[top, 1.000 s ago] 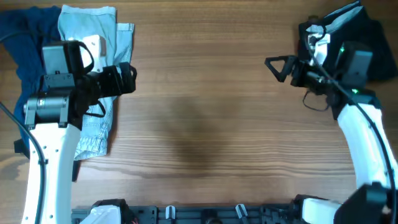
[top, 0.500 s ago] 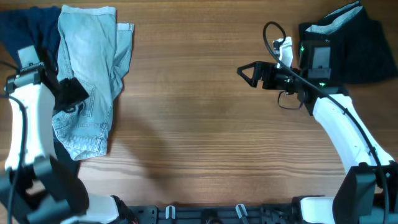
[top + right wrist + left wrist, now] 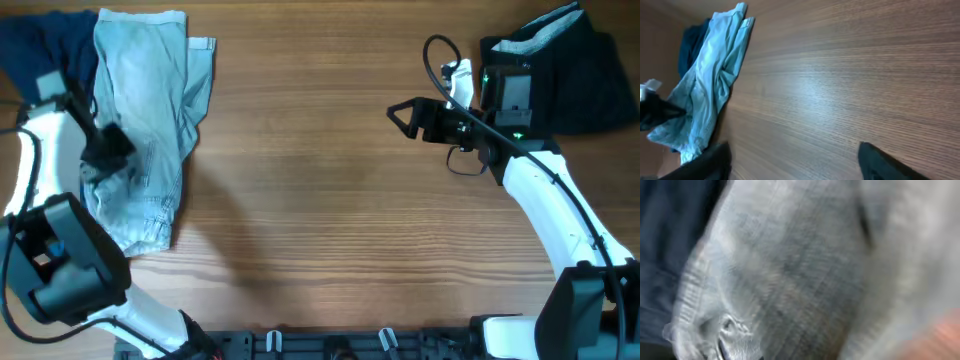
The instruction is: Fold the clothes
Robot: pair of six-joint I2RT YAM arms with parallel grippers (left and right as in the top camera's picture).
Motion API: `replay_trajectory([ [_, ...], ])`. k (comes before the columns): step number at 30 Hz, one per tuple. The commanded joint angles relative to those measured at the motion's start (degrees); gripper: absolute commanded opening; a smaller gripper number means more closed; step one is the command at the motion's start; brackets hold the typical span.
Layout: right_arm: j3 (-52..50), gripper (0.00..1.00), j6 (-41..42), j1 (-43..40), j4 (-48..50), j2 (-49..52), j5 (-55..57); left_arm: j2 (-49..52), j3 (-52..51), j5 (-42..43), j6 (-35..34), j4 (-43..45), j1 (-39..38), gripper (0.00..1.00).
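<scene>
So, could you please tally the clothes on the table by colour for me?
Pale-blue denim shorts: 1
Dark navy garment: 1
Black heap: 1, with a pale patch on top; the pieces within it cannot be told apart
Total: 3

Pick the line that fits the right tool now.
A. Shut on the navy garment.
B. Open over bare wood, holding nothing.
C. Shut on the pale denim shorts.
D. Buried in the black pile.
B: the right tool hangs open over the bare table, apart from the denim shorts and the black pile.
</scene>
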Motion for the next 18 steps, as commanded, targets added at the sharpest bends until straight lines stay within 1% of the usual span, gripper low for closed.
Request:
replay_trajectory([
  [1,1.3,0.72,0.4,0.1,-0.1,0.5,1.0,-2.6,11.8,20.2,-0.3,-2.4,-4.8,0.04],
  [2,1.3,0.71,0.4,0.1,-0.4,0.4,0.7,-3.2,14.1,23.1,-0.3,-2.3,-6.6,0.04],
  [4,1.3,0.70,0.3,0.1,-1.9,-0.4,0.6,-4.2,17.8,26.4,-0.3,-0.2,-11.1,0.04],
  [6,1.3,0.70,0.4,0.1,-3.7,-1.8,0.3,-5.0,19.6,26.9,-0.4,5.2,-17.0,0.04],
  [9,1.3,0.70,2.0,-0.6,-5.6,-4.5,0.3,-5.1,19.8,26.9,-3.6,12.2,-23.9,0.04],
  [10,1.3,0.70,2.4,-1.3,-5.9,-5.7,-0.1,-5.1,19.8,26.9,-3.8,13.6,-25.8,0.04],
  [12,1.3,0.71,2.4,-4.2,-6.6,-9.6,-1.6,-5.1,19.8,26.6,-3.7,18.0,-33.8,0.04],
  [13,1.3,0.71,2.3,-5.5,-7.2,-11.1,-1.6,-5.0,19.8,25.5,-3.7,18.9,-36.5,0.04],
  [15,1.3,0.71,1.6,-8.1,-9.2,-13.8,-1.5,-4.8,19.8,19.5,-3.4,20.5,-42.6,0.04],
  [17,1.3,0.71,-0.3,-9.0,-11.1,-15.1,-1.5,-4.7,19.8,14.6,-3.3,22.6,-45.9,0.04],
  [18,1.3,0.71,-1.5,-9.0,-12.2,-15.2,-1.3,-4.7,19.8,13.8,-3.3,24.3,-47.0,0.04],
])
